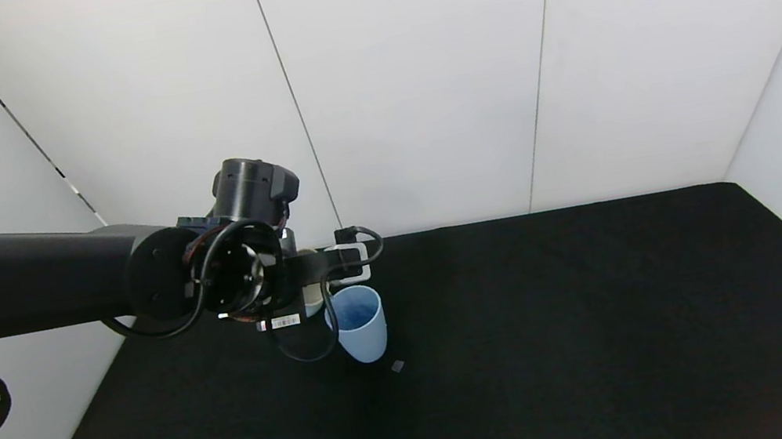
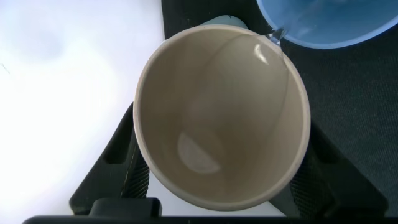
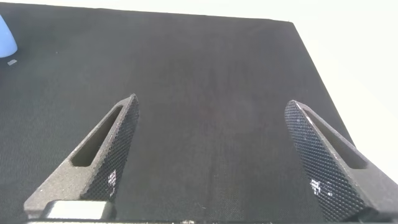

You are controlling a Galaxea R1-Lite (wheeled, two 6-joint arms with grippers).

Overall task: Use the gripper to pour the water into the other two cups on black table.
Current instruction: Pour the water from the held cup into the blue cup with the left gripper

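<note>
Water (image 2: 277, 32): a thin clear thread is seen leaving the lip of the beige cup (image 2: 217, 118) and dropping into the blue cup (image 1: 361, 324); a small pool is left in the low side of the beige cup.
Blue cup: stood upright on the tabletop (image 1: 579, 347), at the back left, just beside and below the left tool (image 1: 308, 269).
Green cup (image 2: 221, 22): only a sliver is made out behind the beige cup's rim in the left wrist view; in the head view it is hidden by the arm, so its exact spot cannot be told.
Left tool: closed on the beige cup, one finger on each outer side of it, the cup tipped steeply toward the blue cup.
Left arm pose: reached in level from the left, the wrist rolled over to tilt the cup, cables looped beside the blue cup's rim.
Right tool (image 3: 217, 155): held wide apart with nothing in it, above bare tabletop well away from the cups.
Risk, spill: the stream falls close to the blue cup's near rim, so a slight drift or further tilt would likely send water onto the cloth.
Risk, share: too much may be poured here, leaving little for the green cup.
Risk, knock: the blue cup could be nudged by the hanging cable or the tipped rim.
</note>
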